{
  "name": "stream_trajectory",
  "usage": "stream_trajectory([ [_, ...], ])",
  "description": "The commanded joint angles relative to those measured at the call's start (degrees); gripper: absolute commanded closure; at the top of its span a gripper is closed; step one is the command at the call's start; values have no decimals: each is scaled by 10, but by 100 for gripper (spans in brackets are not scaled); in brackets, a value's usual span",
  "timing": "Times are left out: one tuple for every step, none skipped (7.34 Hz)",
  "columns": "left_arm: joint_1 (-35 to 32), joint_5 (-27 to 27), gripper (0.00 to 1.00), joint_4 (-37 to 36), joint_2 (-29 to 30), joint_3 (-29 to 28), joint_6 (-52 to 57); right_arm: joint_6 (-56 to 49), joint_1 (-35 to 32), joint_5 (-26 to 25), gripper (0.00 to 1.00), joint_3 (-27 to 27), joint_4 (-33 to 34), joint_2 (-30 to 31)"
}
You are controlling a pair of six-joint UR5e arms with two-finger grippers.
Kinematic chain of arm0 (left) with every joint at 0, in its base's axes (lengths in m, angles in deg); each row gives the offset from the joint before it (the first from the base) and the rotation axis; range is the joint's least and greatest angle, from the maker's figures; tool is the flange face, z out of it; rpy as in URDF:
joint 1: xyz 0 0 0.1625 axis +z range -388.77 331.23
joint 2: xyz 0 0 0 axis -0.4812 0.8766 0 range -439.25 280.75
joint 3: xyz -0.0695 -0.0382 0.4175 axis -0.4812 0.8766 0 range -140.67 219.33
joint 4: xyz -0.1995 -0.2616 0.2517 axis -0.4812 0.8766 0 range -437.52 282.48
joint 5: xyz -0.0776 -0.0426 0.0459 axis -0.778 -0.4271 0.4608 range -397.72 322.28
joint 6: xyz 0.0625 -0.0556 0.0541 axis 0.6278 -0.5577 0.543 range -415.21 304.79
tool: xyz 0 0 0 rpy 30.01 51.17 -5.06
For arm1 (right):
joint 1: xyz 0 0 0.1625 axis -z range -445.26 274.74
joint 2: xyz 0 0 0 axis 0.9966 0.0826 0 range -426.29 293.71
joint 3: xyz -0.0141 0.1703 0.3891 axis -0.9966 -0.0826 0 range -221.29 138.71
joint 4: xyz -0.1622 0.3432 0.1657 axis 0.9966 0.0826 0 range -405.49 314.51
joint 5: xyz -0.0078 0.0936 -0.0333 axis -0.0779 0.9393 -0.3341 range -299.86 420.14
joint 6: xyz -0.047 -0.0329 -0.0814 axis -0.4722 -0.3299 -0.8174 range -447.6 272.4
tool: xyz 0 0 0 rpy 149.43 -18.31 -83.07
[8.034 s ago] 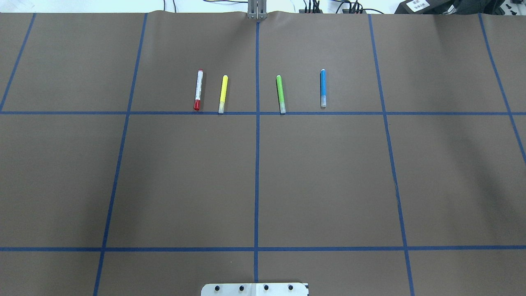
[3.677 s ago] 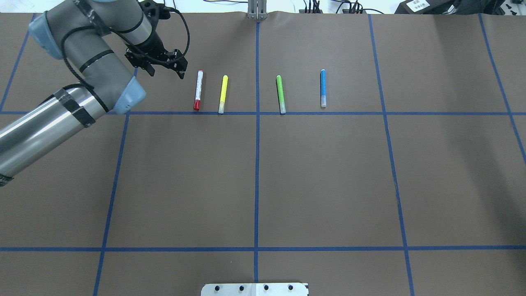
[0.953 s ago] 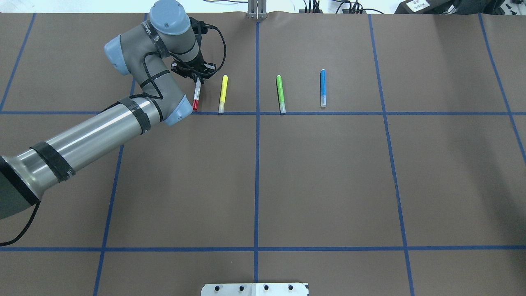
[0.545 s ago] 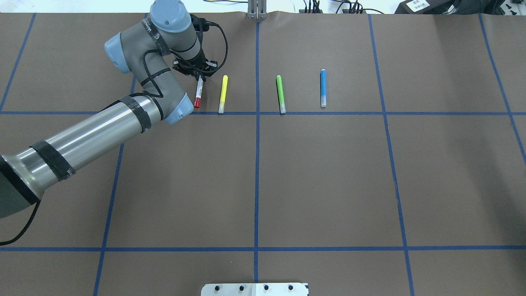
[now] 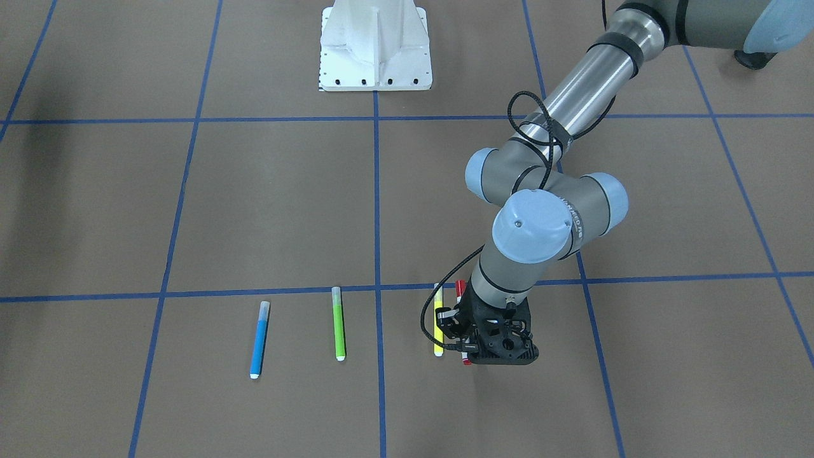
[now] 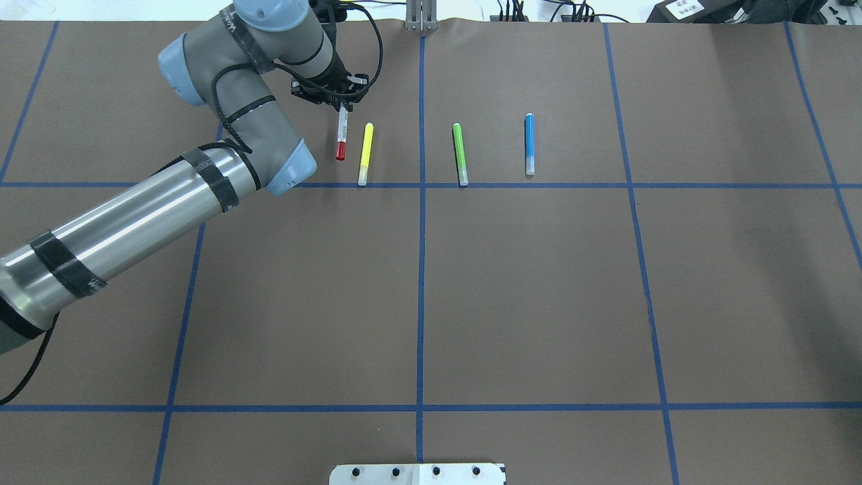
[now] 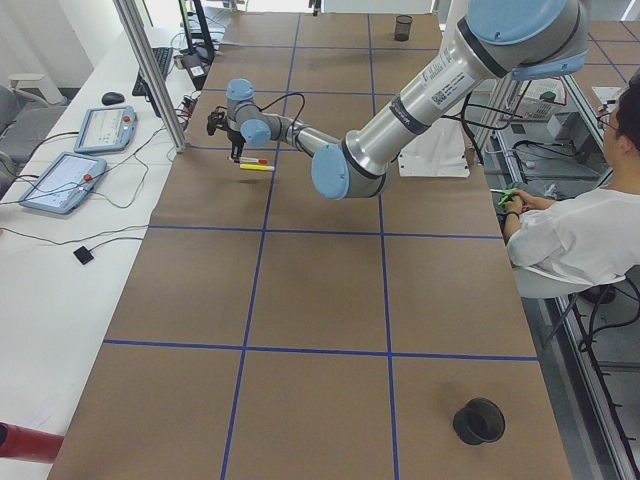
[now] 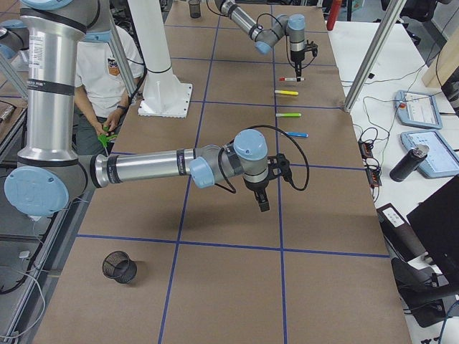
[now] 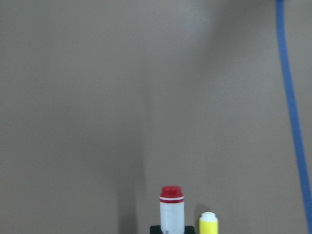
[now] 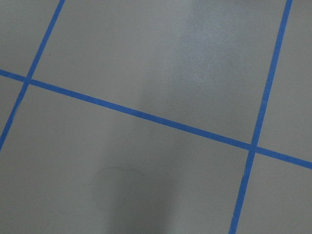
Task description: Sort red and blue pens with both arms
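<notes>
Red-capped white pen [image 6: 341, 135] is clamped in the left hand [image 6: 341, 106], just beside the yellow pen [image 6: 365, 153]; from the front the hand hides most of its barrel. The blue pen [image 6: 529, 143] lies on the tabletop [image 6: 539, 303], well apart. The right hand [image 8: 262, 202] shows only from the side: apart or together, I cannot tell.

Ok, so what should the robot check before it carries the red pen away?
1. Left gripper shut on the red marker: ok.
2. Red marker clear of the table: ok, it appears to hang just above it.
3. Yellow pen apart from the red marker: ok.
4. Blue pen lying free, nothing on it: ok.
5. Right gripper open and ready: cannot tell.
</notes>
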Motion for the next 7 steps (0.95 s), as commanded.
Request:
stream_trajectory([
  [-12,3,100,1,-68,92,-28,0,2,-1,0,0,0,-5],
  [-24,3,100,6,-126,157,-25,0,3,-1,0,0,0,-4],
  [-40,3,100,7,-176,218,-22,0,3,-1,0,0,0,-5],
  [-54,25,100,8,-232,272,-22,0,3,-1,0,0,0,-5],
  [-60,41,100,32,-306,328,-11,0,3,-1,0,0,0,-5],
  [-88,40,100,72,-359,348,-3,1,3,-1,0,0,0,-5],
  [-118,39,100,105,-421,370,-9,0,3,-1,0,0,0,-5],
])
